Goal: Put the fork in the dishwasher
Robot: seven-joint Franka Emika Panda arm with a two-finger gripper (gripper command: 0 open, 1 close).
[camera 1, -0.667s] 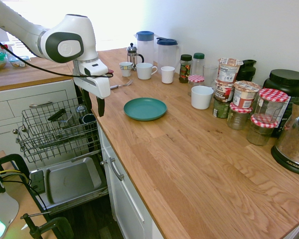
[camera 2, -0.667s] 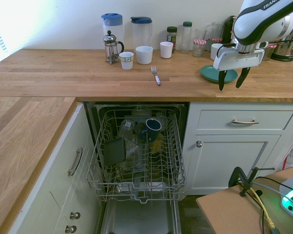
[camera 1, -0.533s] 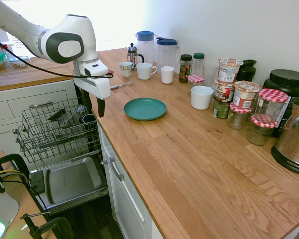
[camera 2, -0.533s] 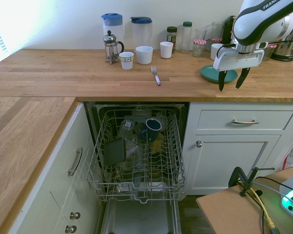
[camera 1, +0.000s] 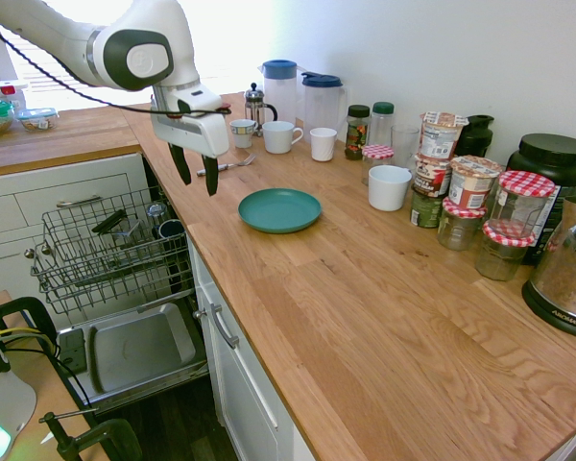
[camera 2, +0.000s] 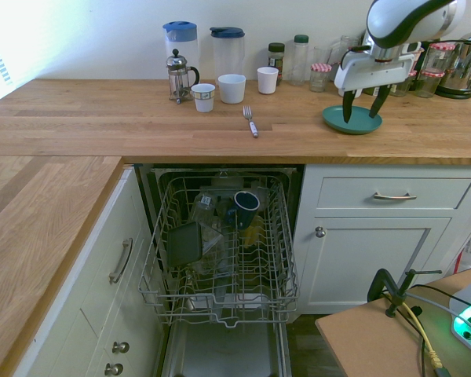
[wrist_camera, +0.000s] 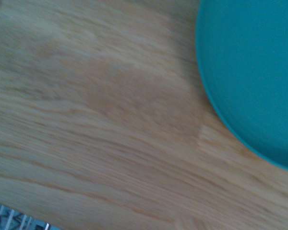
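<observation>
Above the counter point(camera 1: 365, 288), near its front edge and just beside the teal plate point(camera 1: 279, 209), the gripper point(camera 1: 198, 171) is held pointing down with its fingers spread wide and nothing between them. Toward the back of the counter, close to the white mugs point(camera 2: 232, 88), the fork point(camera 2: 250, 121) is laid flat, well apart from the gripper. Below the counter's front edge the dishwasher point(camera 2: 220, 251) is seen with its door dropped and its rack point(camera 1: 96, 250) pulled out.

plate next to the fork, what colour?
Teal, plain, no pattern. The plate shows best in the first exterior view; the fork lies on the counter beside it.
</observation>
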